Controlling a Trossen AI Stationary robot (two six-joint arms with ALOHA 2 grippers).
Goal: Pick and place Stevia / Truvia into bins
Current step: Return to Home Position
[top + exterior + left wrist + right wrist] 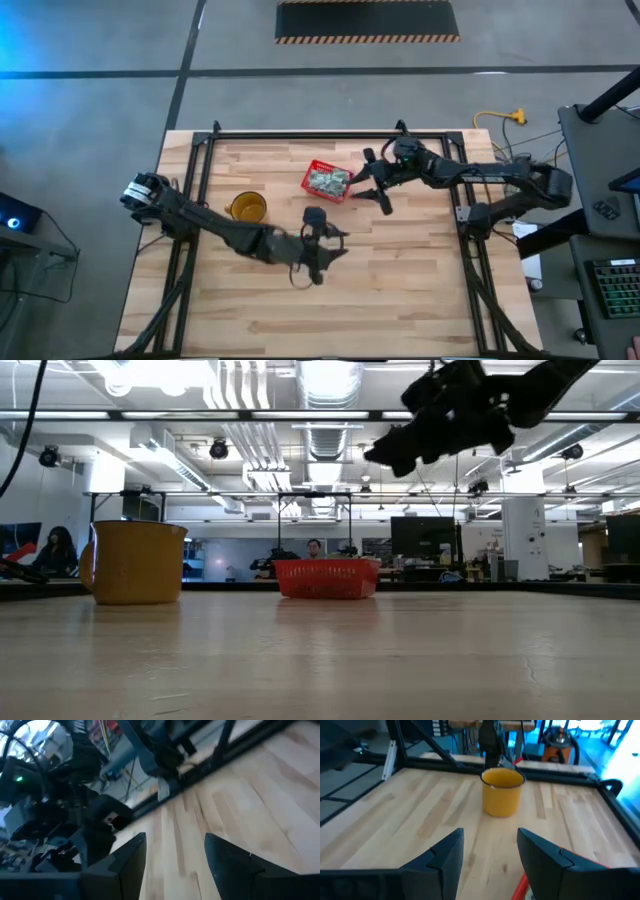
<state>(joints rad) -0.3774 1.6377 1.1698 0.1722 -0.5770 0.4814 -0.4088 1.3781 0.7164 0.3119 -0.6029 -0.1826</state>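
The red basket (312, 186) stands on the wooden table midway across, toward the far edge, holding a heap of pale green and white sachets (328, 179). It also shows in the low view (327, 578). My right gripper (368, 190) hovers open just right of the basket. In its wrist view (490, 837) nothing lies between the fingers, and a strip of the basket's red rim (521, 885) shows below them. My left gripper (328, 245) hangs open above the table's middle, nearer than the basket, and is empty in its wrist view (175, 840).
A yellow mug (247, 207) stands left of the basket, facing my right gripper (502, 792). Black frame rails (300, 135) border the table's far and side edges. Bare wood lies along the near half. People sit far behind in the low view.
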